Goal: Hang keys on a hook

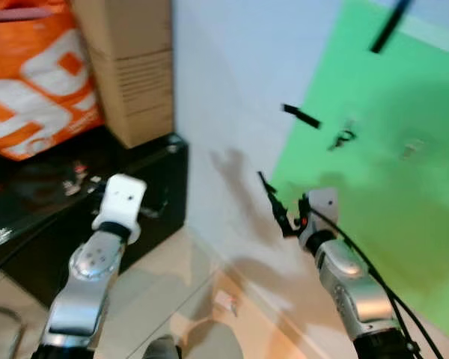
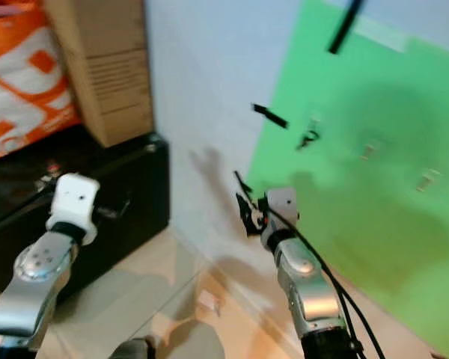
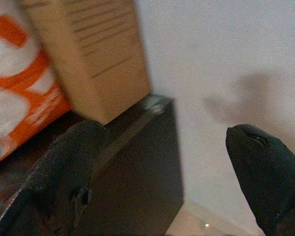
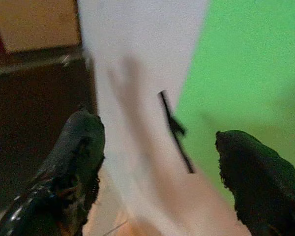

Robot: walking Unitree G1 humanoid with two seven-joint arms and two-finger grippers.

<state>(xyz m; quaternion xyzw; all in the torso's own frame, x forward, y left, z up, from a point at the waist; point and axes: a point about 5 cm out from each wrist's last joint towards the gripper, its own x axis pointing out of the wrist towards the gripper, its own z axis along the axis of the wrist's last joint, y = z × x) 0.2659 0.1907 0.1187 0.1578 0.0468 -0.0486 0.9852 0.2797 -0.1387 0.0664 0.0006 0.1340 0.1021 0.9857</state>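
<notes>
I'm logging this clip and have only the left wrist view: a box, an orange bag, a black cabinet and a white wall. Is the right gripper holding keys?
Observer: No. In the right wrist view the right gripper is open, with nothing between its fingers.
Operator: What is it pointing at?
Observer: The edge where the white wall meets a green panel, as the head views show.
Operator: Is there a hook or keys on that panel?
Observer: A small dark thing sits on the panel above the gripper. It is too blurred to tell whether it is a hook or keys.
</notes>
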